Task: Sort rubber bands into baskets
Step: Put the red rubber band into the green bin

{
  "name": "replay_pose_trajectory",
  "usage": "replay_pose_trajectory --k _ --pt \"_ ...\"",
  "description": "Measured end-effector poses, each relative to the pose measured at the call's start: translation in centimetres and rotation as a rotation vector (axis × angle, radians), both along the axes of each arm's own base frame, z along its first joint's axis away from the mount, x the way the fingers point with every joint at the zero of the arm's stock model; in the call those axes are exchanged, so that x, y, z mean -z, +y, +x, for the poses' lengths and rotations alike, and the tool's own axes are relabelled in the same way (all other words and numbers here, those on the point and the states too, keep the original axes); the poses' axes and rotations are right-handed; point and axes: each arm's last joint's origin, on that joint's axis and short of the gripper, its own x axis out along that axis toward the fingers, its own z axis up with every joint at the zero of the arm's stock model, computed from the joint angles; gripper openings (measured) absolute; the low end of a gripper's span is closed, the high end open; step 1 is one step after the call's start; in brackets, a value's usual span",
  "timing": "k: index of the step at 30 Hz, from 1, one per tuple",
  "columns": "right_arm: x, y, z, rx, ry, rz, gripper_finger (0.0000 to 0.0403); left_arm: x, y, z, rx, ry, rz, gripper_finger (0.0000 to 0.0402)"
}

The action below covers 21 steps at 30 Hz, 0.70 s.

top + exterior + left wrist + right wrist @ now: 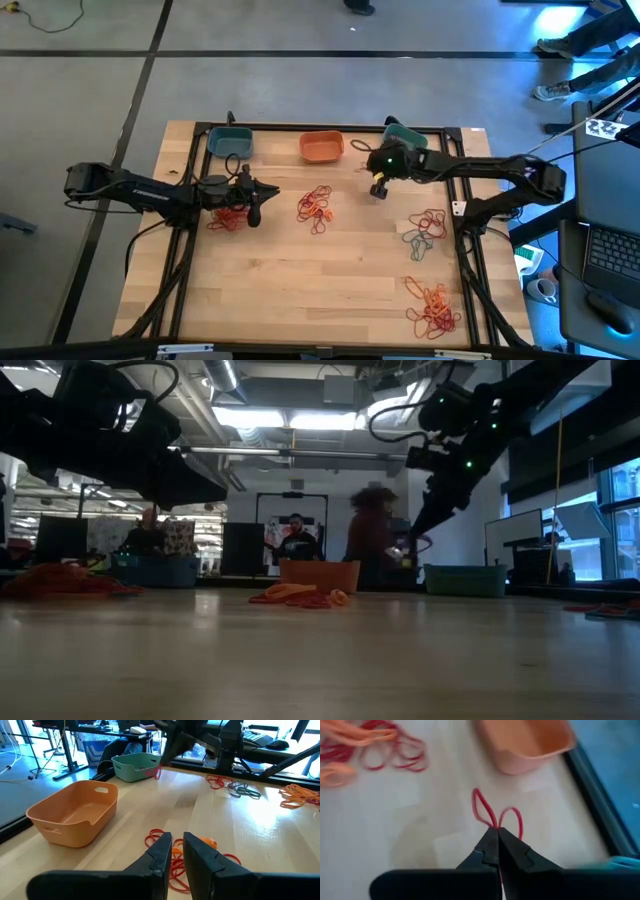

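I'm working in what looks like a lab or open office: concrete floor (pixel 90 90), ceiling strip lights (pixel 300 418), a laptop (pixel 605 255) beside my bench (pixel 330 280), people (pixel 295 540) among distant desks.

No readable text or labels.

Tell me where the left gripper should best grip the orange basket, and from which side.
Probably the rim of a long wall, from straight above. The orange basket sits upright and open-topped, its thin rim exposed, so one finger could go inside and one outside. The left gripper is held well above the table between two piles of bands, apart from the basket.
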Motion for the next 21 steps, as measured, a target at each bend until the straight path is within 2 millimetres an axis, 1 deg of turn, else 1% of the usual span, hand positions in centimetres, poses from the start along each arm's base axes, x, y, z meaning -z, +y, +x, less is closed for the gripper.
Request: replay_pose_trajectory --k 5,10,15,21 --pt "-0.5 -1.7 -1.6 0.124 0.034 -0.046 0.0002 0.0 0.0 0.0 0.000 0.000 0.000 0.0045" --pt "-0.5 -4.2 -3.3 0.265 0.076 -0.076 0.0002 0.0 0.0 0.0 0.000 0.000 0.000 0.0045" --pt "-0.5 -6.4 -5.0 0.372 0.079 -0.073 0.0003 0.0 0.0 0.0 0.000 0.000 0.000 0.0045" --pt "-0.6 -7.9 -6.4 0.453 0.077 -0.069 0.0003 0.0 0.0 0.0 0.000 0.000 0.000 0.0045"
